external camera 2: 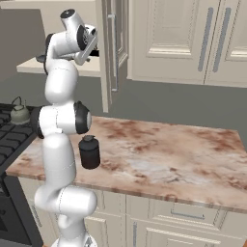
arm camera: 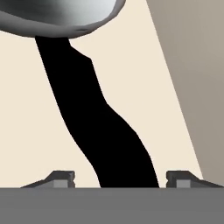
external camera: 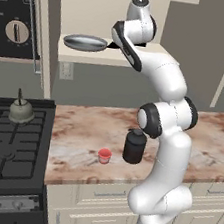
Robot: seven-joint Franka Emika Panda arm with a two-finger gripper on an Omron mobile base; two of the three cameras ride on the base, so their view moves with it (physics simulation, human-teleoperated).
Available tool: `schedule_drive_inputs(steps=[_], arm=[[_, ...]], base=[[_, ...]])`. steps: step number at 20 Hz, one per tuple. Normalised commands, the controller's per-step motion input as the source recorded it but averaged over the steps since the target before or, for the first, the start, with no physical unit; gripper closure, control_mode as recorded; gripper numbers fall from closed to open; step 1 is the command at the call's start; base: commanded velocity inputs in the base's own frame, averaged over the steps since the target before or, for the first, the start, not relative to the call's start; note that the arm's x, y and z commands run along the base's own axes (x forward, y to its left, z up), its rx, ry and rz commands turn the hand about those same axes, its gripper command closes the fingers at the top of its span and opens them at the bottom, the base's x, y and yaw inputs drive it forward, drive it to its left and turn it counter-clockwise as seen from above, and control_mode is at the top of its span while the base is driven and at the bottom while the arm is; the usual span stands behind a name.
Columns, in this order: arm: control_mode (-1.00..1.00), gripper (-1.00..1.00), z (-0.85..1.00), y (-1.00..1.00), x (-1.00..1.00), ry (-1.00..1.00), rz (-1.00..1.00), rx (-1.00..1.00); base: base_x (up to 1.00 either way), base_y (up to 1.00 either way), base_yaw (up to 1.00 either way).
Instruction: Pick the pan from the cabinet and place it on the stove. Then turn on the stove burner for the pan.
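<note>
Pan [external camera: 85, 42] sat on the cabinet [external camera: 106, 56] shelf; we had the gripper [arm camera: 119, 177] around its black handle [arm camera: 94, 113], jaws open either side, not clamped. Lifting, carrying to the stove [external camera: 9, 140] and lighting the burner all remained.

A small grey-green kettle with a thin upright handle [external camera: 21, 111] stands at the far left of the scene. To its right runs a mottled brown-and-cream stone counter [external camera: 92, 126]. Near the counter's front edge sits a small red cup [external camera: 104, 156], and just to its right, apart from it, a squat black lidded jar [external camera: 135, 146]. Below the counter are beige drawers with small handles [external camera 2: 185, 214]. On the far wall, high at the left, hangs a black panel with a round cream dial [external camera: 14, 29].
</note>
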Motion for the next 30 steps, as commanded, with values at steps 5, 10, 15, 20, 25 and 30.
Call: schedule_drive_inputs(steps=[5, 10, 15, 20, 25, 30], arm=[[-1.0, -1.0, -0.44, 0.11, 0.05, 0.07, 0.04, -0.03], [-1.0, -1.0, -0.43, 0.07, 0.04, 0.01, 0.04, -0.03], [-1.0, 1.0, -0.44, 0.09, 0.01, 0.02, 0.04, -0.01], [-1.0, 1.0, -0.46, 0.12, 0.02, 0.01, 0.03, -0.01], [-1.0, 1.0, -0.4, 0.06, 0.0, 0.0, 0.03, 0.0], [-1.0, 1.0, -0.27, 0.1, 0.0, -0.03, 0.01, 0.0]], base=[[0.0, 0.0, 0.0], [0.0, 0.0, 0.0], [0.0, 0.0, 0.0], [0.0, 0.0, 0.0], [0.0, 0.0, 0.0], [0.0, 0.0, 0.0]])
